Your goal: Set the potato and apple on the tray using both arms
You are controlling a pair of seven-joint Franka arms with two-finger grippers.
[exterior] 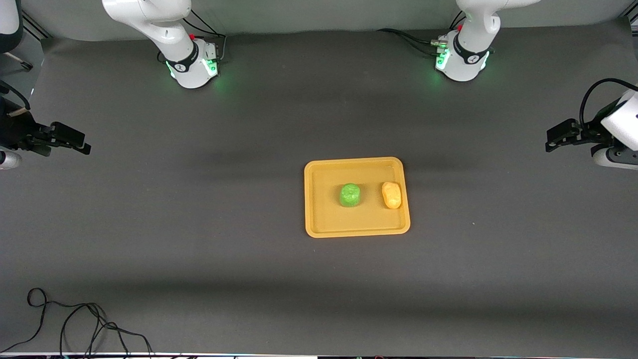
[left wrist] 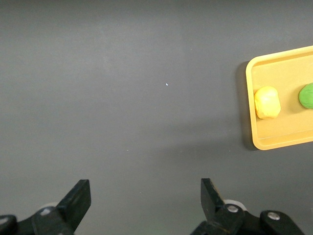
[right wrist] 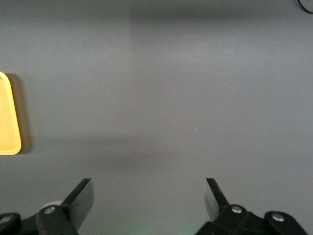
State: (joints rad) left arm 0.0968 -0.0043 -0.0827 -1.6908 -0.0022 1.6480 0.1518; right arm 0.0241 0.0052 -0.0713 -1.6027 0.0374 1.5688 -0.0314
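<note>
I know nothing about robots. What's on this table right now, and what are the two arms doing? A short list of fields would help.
tray: yellow-orange tray, flat on the dark table
apple: green apple lying in the tray
potato: yellow-orange potato in the tray beside the apple, apart from it, toward the left arm's end
left pincer: left pincer open, empty, over bare table at its own end, waiting
right pincer: right pincer open, empty, over bare table at its own end
task state: both items on the tray
</note>
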